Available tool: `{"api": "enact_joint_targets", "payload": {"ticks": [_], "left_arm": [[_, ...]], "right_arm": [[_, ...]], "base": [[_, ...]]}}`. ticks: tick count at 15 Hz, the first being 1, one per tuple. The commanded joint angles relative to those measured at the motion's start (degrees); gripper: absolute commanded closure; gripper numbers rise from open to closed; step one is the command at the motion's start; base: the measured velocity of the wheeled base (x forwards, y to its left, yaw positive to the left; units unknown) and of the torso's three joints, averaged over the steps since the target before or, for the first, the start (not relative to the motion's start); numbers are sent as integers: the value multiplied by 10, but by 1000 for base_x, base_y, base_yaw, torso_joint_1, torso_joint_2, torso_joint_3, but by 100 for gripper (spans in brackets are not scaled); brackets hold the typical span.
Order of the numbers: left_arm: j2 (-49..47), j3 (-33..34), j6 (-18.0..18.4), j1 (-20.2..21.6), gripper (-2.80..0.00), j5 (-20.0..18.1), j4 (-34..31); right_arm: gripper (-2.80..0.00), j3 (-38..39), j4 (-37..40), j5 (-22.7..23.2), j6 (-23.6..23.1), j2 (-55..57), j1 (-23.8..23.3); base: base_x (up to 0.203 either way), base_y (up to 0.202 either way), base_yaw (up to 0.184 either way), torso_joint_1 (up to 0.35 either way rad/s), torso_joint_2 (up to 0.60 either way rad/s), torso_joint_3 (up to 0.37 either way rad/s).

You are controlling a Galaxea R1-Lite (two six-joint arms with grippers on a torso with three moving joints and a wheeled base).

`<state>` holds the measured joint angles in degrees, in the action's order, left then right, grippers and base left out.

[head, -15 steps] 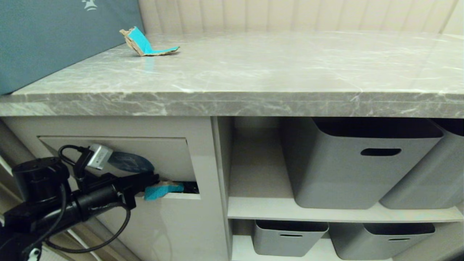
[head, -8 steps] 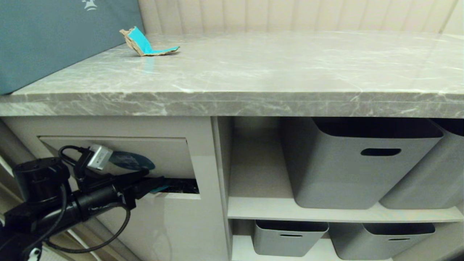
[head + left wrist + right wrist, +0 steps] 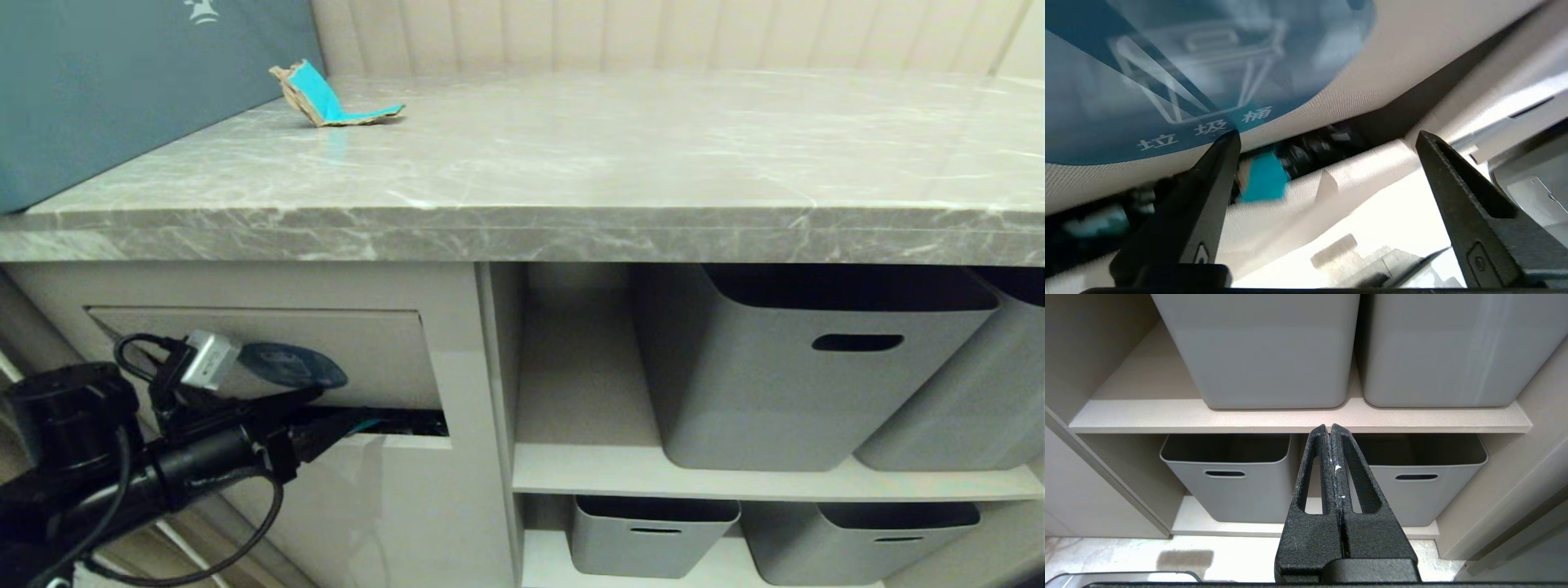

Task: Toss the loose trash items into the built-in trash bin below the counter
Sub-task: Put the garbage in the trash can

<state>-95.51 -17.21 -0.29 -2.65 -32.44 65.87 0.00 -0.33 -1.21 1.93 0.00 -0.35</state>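
Left wrist view: we see left gripper (image 3: 1327,136) jaws apart, turquoise scrap (image 3: 1263,177) at flap (image 3: 1355,77) slot; we judge it may snag on lip, not drop. Right gripper (image 3: 1329,428) jaws together.

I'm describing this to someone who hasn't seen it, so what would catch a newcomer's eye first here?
Probably the turquoise cardboard scrap lying alone at the back left of the grey marble counter. Next, the left gripper, jaws open, at the dark gap under the bin flap below the counter, where another turquoise scrap shows inside the slot. To the right, grey tubs fill the open shelves.
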Motion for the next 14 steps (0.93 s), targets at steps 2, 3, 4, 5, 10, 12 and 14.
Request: {"api": "enact_joint_targets", "payload": {"ticks": [2,3,4,5,10,12,14], "left_arm": [[54,38,0,3,-280,-2,4],[73,48,0,10,-280,-2,3],[92,56,-1,17,-280,-2,2],[108,63,-1,25,-280,-2,0],[191,129,1,32,-280,0,-14],[248,165,0,32,-280,6,-26],[328,170,0,33,-280,31,-88]], "right_arm": [[0,1,0,0,0,0,0],[0,1,-1,0,0,0,0],[0,1,0,0,0,0,0],[0,1,-1,0,0,0,0],[0,1,0,0,0,0,0],[0,1,-1,0,0,0,0],[0,1,0,0,0,0,0]], "base": [[0,0,0,0,0,0],[0,0,0,0,0,0],[0,0,0,0,0,0],[0,0,0,0,0,0],[0,0,0,0,0,0],[0,0,0,0,0,0],[0,0,0,0,0,0]]}}
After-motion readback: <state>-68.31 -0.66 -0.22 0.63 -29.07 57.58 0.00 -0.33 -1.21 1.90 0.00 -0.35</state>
